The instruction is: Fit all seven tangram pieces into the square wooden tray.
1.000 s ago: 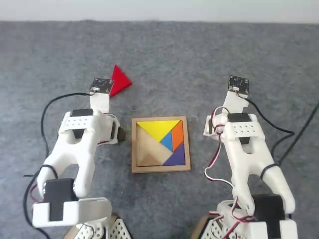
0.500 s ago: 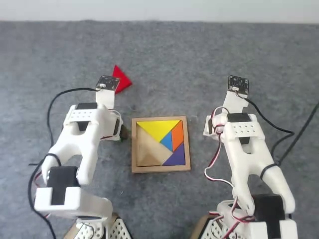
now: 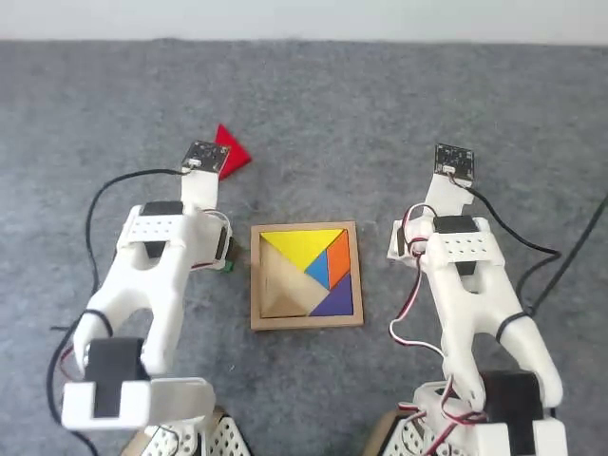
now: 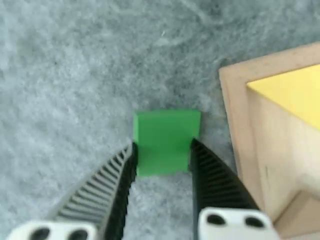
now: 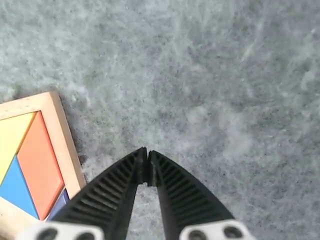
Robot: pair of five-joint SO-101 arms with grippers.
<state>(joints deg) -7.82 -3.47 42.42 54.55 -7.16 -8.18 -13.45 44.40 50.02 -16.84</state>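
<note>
Claw on my left arm (image 4: 162,146) is gripping the green square (image 4: 166,137). Its two fingers are pressing on two opposite sides of this piece, which is lying flat on the grey carpet (image 4: 75,75). The green square is sitting just beside the outer left wall of the square wooden tray (image 4: 231,105), and a thin strip of carpet is showing between them.

My right claw (image 5: 147,154) is hanging over the carpet near the right wall of the tray, with its fingers pressed together and holding nothing.

From the high view, the tray is lying between my two arms. Inside it, the yellow triangle (image 3: 302,245) is filling the far side. The orange piece (image 3: 339,258), the blue triangle (image 3: 318,274) and the purple triangle (image 3: 334,301) are sitting along the right side. The near left part is showing pale wood, and I cannot tell if a piece is lying there. The red triangle (image 3: 233,152) is lying on the carpet beyond my left arm, well apart from the tray.
</note>
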